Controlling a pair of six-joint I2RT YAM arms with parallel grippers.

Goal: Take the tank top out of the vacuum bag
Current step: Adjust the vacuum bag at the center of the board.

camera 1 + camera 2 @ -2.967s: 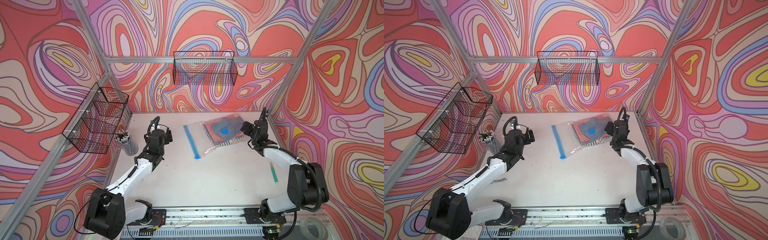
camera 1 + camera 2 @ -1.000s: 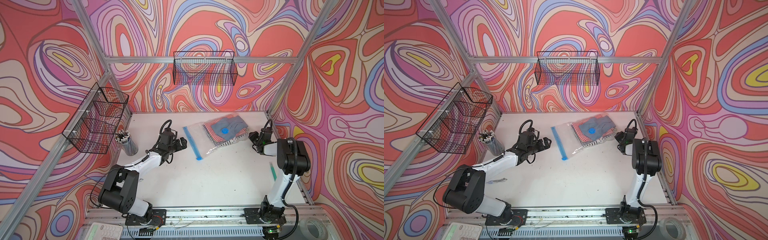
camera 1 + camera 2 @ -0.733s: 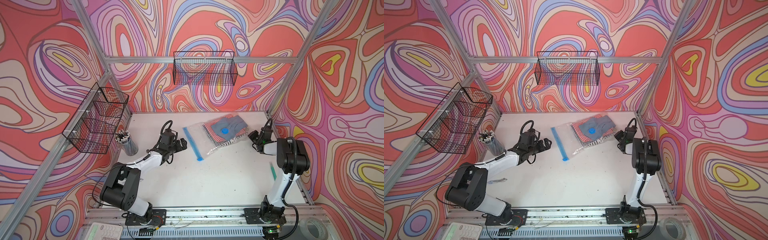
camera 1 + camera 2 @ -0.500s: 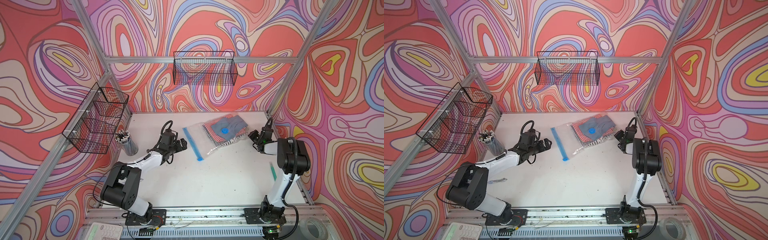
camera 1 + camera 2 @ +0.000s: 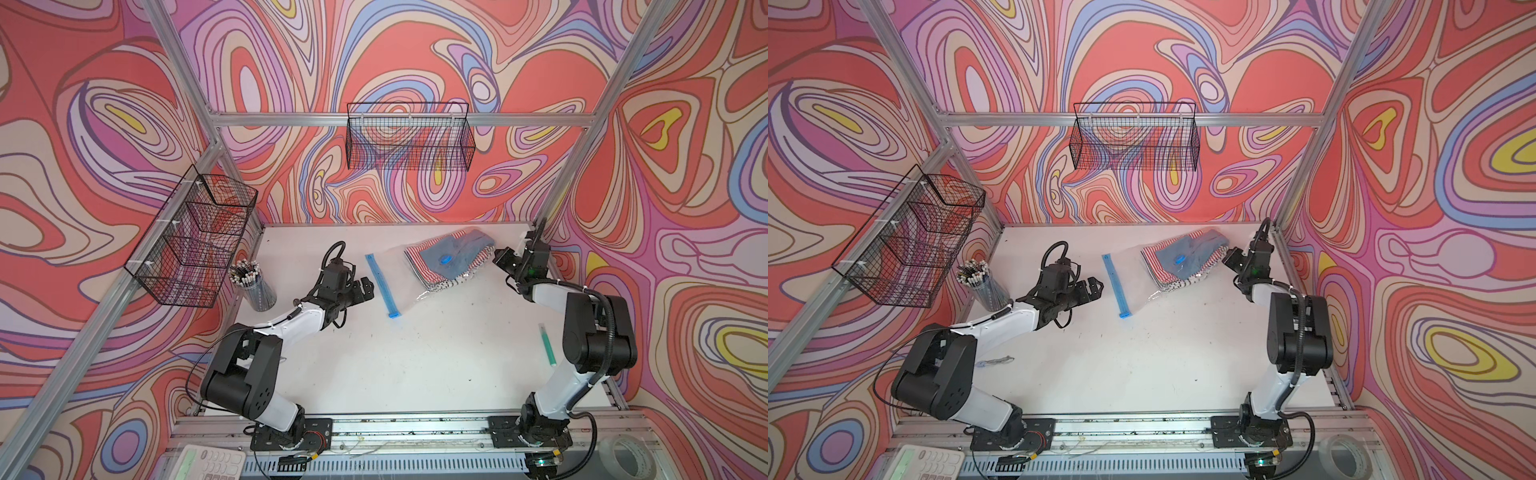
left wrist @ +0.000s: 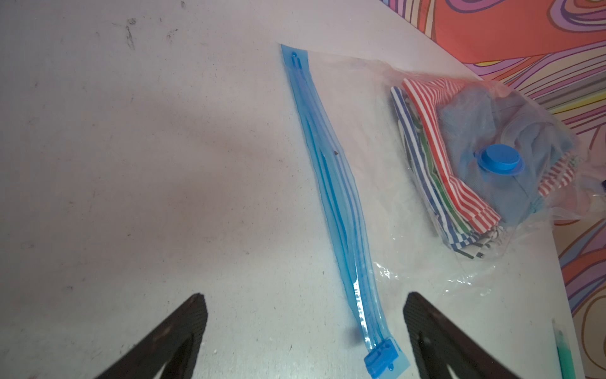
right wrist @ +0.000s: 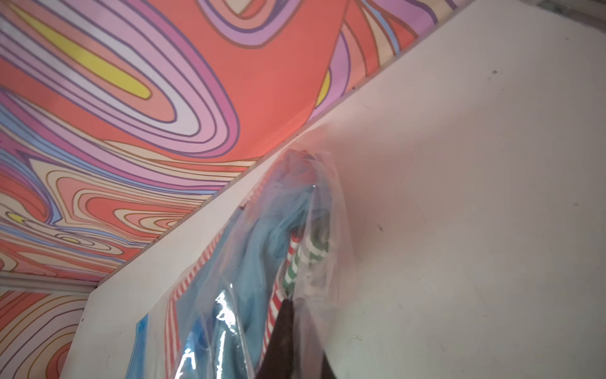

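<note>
Mostly cropped, right gripper [image 7: 288,306] pinches the vacuum bag [image 7: 262,249]; left gripper [image 6: 303,297] stands spread

The bag [image 5: 432,272] lies at the table's [image 5: 415,365] back, clothes [image 5: 455,258] in its right half, zip strip [image 5: 381,282] along its left edge. A pen cup [image 5: 255,286] stands far left, a marker [image 5: 547,345] right.

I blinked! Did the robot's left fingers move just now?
No. The left fingers stayed still beside the blue zip strip.
</note>
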